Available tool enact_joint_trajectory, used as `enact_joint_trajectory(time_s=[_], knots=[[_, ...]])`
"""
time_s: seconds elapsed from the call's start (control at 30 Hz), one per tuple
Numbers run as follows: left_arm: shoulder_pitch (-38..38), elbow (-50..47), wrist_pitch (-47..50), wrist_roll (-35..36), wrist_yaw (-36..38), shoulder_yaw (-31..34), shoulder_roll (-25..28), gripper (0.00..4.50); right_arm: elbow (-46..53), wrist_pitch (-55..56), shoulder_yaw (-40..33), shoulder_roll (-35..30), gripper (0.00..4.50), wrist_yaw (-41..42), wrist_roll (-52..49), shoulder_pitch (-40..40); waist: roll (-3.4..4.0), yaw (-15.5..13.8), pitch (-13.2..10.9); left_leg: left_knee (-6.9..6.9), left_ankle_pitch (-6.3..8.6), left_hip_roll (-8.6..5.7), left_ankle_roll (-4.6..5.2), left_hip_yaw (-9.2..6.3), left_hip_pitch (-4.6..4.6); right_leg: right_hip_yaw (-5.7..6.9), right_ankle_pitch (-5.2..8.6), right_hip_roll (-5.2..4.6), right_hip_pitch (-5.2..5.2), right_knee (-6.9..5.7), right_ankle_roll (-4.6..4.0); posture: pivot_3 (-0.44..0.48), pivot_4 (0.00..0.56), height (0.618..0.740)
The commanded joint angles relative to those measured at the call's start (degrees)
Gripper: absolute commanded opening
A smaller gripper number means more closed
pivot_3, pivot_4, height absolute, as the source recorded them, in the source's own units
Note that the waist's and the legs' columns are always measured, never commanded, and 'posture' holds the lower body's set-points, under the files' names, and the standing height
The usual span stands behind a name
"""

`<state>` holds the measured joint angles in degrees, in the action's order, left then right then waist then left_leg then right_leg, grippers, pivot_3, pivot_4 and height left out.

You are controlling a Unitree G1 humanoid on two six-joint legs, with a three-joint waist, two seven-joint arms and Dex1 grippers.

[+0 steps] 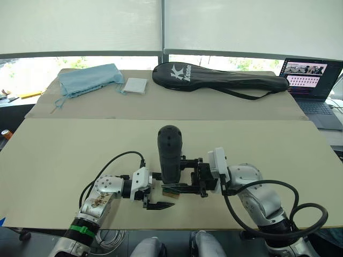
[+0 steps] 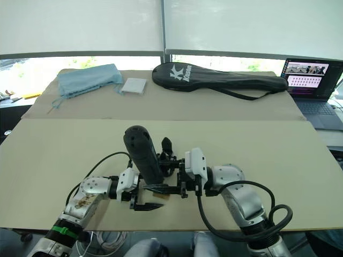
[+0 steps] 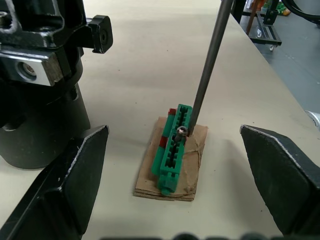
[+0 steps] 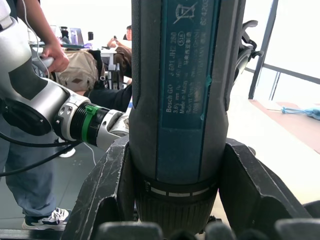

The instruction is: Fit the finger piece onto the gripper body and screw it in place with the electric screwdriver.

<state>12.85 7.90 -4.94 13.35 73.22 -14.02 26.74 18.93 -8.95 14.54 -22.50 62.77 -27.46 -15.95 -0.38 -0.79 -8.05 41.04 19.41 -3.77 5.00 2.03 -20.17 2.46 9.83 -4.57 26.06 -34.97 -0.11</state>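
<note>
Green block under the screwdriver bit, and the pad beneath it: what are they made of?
The green block looks like moulded plastic: even glossy colour, ribbed slots. The pad under it looks like corrugated cardboard: matte brown, layered edge. The bit of the electric screwdriver looks like bare steel: smooth grey shaft.

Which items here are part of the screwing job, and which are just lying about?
In use:
- electric screwdriver, clamped in the right claw
- gripper body
- green screw holder on cardboard, under the bit
- left claw, open around the holder

Lying about:
- racket bag
- blue cloth
- laptop
</note>
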Motion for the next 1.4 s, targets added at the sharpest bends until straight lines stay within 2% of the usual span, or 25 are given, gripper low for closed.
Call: enact_joint_trajectory(time_s=[0.03,0.8,1.4], knots=[[-1.4,0.9,1.5,-1.2,-0.1,-2.6,-0.4,4.44,1.7,1.6,-1.4,0.4,1.92,-0.3,-0.9,-1.2,0.00,0.0,0.0,0.00,0.00,0.00,0.00,0.00,0.00,0.00,0.00,0.00,0.00,0.00,0.00,0.000,0.150,0.740],[-1.4,1.2,1.3,-1.3,-0.2,-2.5,-0.4,4.44,3.3,0.4,-2.7,0.5,1.92,-0.1,-4.7,-1.5,0.00,0.0,0.0,0.00,0.00,0.00,0.00,0.00,0.00,-0.01,0.00,0.00,0.00,0.00,0.00,0.000,0.150,0.740],[-1.3,1.2,1.4,-1.3,-0.1,-2.6,-0.4,4.44,1.8,1.4,-2.3,0.8,1.92,-0.7,-2.2,-1.6,0.00,0.0,0.0,0.00,0.00,0.00,0.00,0.00,0.00,-0.01,0.00,-0.01,0.00,0.00,0.00,0.000,0.150,0.740]])
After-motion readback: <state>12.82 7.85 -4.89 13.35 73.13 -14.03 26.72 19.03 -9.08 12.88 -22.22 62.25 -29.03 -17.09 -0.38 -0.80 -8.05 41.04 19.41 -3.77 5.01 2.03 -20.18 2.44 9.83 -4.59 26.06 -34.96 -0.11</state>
